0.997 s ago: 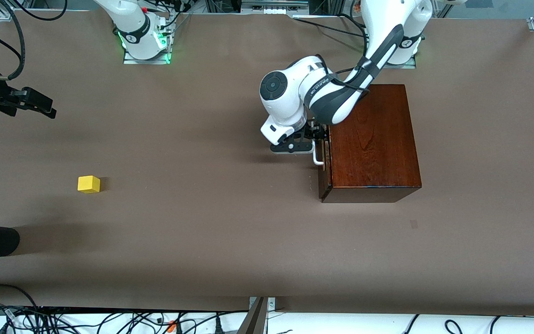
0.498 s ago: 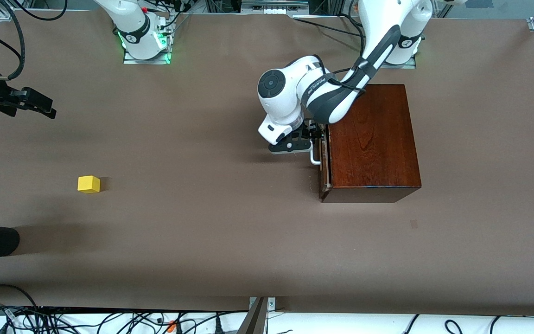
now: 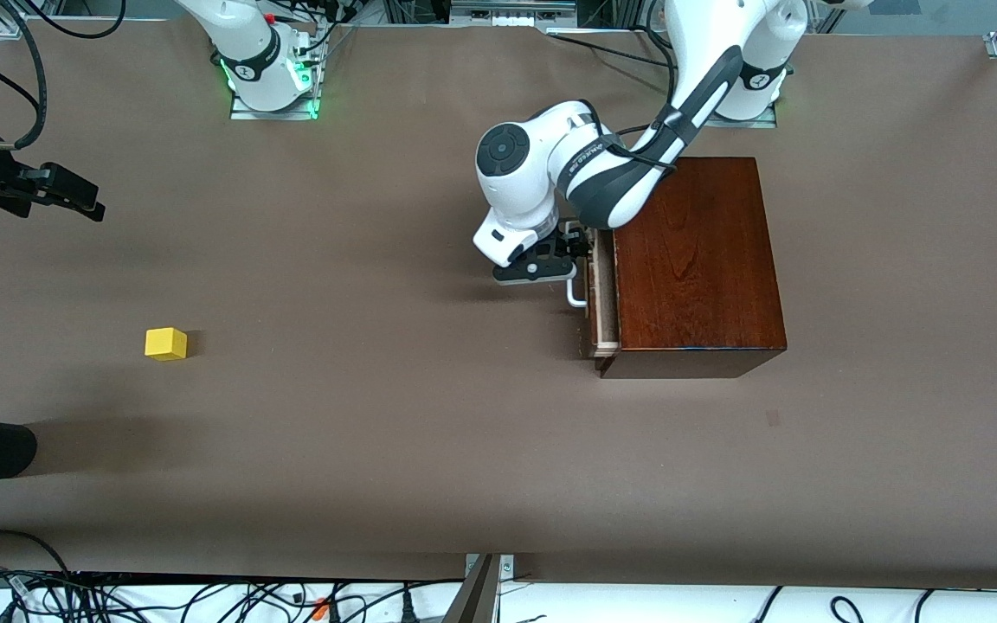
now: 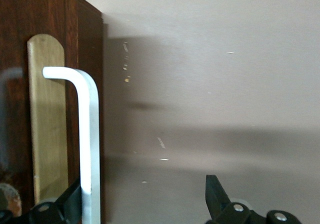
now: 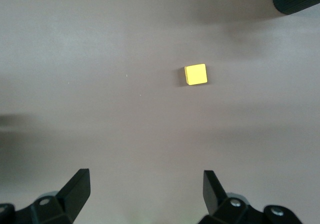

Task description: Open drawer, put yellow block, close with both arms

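The drawer (image 3: 601, 294) stands a narrow way out of the glossy reddish-brown box (image 3: 696, 260), showing a strip of pale tray whose contents cannot be made out. The left gripper (image 3: 569, 260) is at the white bar handle (image 4: 85, 144), fingers (image 4: 216, 196) spread wide with the bar just inside one of them. The yellow block (image 3: 166, 343), a small bright cube, sits alone on the brown table (image 3: 377, 433) toward the right arm's end, well apart from the box. The right gripper (image 5: 145, 189) waits over bare table, wide open and holding nothing.
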